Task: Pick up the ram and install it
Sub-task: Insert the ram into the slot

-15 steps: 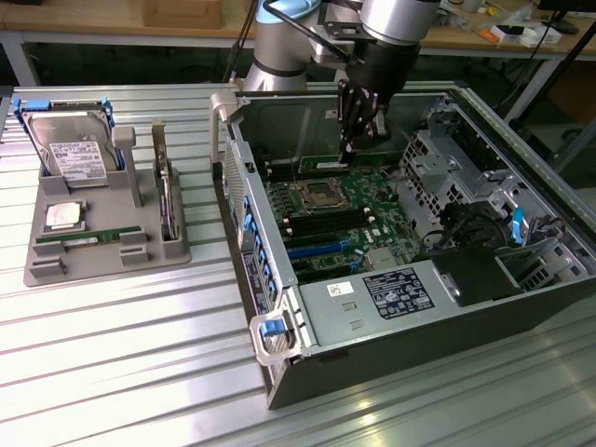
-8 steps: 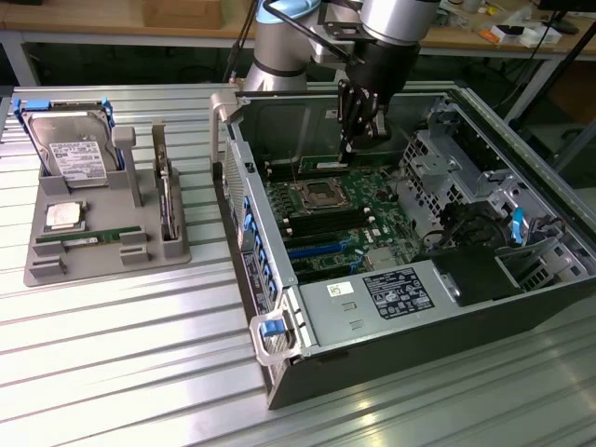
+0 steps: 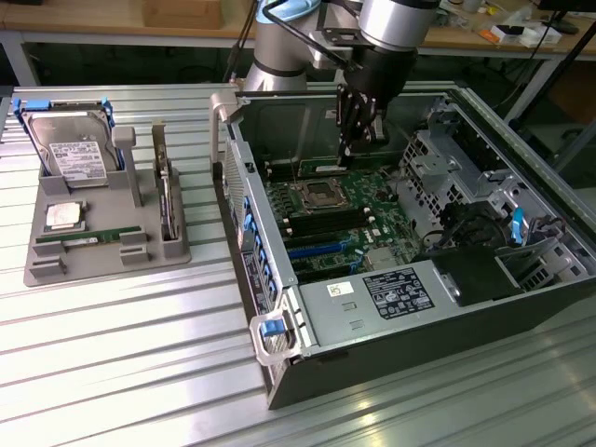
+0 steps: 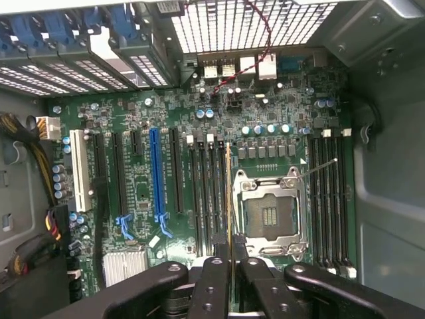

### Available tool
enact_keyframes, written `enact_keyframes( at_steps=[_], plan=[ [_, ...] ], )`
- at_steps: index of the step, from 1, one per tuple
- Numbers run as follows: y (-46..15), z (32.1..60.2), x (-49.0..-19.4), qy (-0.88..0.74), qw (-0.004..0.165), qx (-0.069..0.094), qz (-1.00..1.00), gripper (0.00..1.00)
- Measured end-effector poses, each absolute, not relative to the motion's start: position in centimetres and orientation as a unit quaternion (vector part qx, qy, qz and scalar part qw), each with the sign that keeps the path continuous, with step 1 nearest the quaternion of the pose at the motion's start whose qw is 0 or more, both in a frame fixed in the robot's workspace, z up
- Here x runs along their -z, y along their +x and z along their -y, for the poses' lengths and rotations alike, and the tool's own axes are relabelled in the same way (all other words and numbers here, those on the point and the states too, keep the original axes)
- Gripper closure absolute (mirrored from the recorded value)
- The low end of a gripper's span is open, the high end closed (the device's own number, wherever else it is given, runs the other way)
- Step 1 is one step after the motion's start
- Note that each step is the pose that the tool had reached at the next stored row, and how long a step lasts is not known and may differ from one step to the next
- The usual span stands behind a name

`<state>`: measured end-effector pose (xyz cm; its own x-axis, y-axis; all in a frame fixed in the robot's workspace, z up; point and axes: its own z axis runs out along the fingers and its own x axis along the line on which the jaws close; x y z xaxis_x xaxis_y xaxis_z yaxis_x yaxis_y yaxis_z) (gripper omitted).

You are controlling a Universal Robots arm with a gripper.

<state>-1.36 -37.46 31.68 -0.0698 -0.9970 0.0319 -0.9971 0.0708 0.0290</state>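
Observation:
My gripper point(image 3: 351, 149) reaches down into the open computer case point(image 3: 410, 307), over the motherboard's point(image 3: 326, 223) far side. It is shut on the ram point(image 4: 229, 199), which the wrist view shows edge-on as a thin green and gold strip between the black fingers point(image 4: 216, 279). The ram hangs over the black memory slots point(image 4: 206, 193) just beside the empty processor socket point(image 4: 269, 216), lined up along them. Whether its lower edge touches a slot is not visible.
At the exterior view's left a grey tray point(image 3: 37, 265) holds a hard drive point(image 3: 70, 149), a square silver chip point(image 3: 63, 216), another green stick point(image 3: 88, 239) and an upright card point(image 3: 166, 200). The case walls, drive cage point(image 3: 456, 168) and cables point(image 4: 26, 139) close in around the board.

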Motion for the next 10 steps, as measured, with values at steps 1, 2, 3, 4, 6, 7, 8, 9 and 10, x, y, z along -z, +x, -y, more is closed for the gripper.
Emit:
enact_keyframes(
  at_steps=[1, 2, 3, 4, 6, 7, 8, 9, 10],
  plan=[
    [-1.36, 37.47, -31.6, 0.682, 0.022, 0.0, 0.731, 0.87],
    [-1.36, 37.47, -31.6, 0.682, 0.022, 0.0, 0.731, 0.87],
    [-1.36, 37.47, -31.6, 0.682, 0.022, 0.0, 0.731, 0.87],
    [-1.36, 37.47, -31.6, 0.682, 0.022, 0.0, 0.731, 0.87],
    [-1.36, 37.47, -31.6, 0.682, 0.022, 0.0, 0.731, 0.87],
    [-1.36, 37.47, -31.6, 0.682, 0.022, 0.0, 0.731, 0.87],
    [-1.36, 37.47, -31.6, 0.682, 0.022, 0.0, 0.731, 0.87],
    [-1.37, 37.47, -31.6, 0.682, 0.022, 0.0, 0.731, 0.87],
    [-1.36, 37.46, -31.57, 0.682, 0.027, 0.005, 0.731, 0.87]
  ],
)
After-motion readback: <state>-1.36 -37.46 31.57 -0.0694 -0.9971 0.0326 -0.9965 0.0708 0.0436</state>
